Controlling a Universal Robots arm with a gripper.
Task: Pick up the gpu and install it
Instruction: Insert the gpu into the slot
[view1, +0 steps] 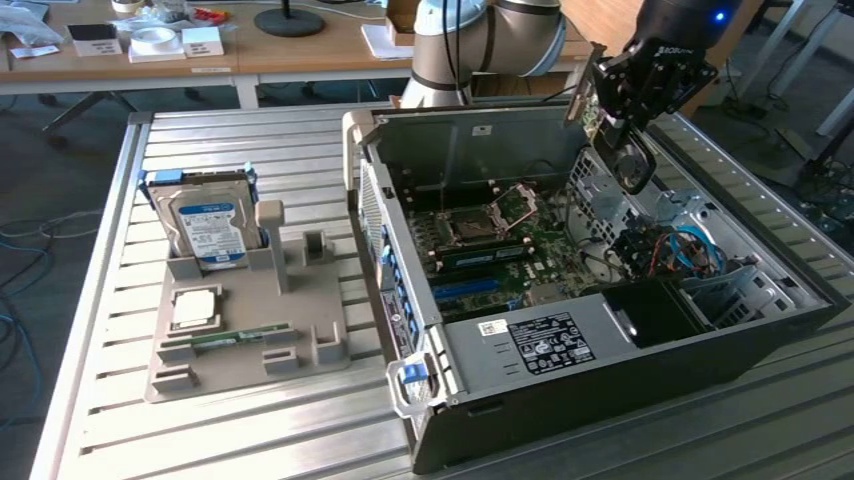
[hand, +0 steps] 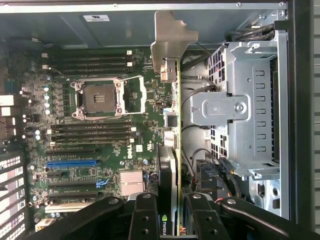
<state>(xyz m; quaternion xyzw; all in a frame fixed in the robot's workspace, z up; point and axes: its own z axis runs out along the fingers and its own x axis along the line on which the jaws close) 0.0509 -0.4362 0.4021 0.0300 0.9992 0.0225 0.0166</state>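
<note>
The gpu (hand: 169, 172) is clamped on edge by the gripper (hand: 172, 215) over the open case (view1: 574, 400), likely so it lines up with the green board (hand: 112, 145).

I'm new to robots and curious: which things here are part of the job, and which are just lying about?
In the job: end effector, gripping the gpu; open computer case; motherboard.
Lying about: hard drive, memory stick, square silver chip, grey holder.

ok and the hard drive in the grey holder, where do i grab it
Probably its upper half, from above, pinching front and back faces: the hard drive stands nearly upright, lower end seated in the grey holder, so the top is the free part.
</note>
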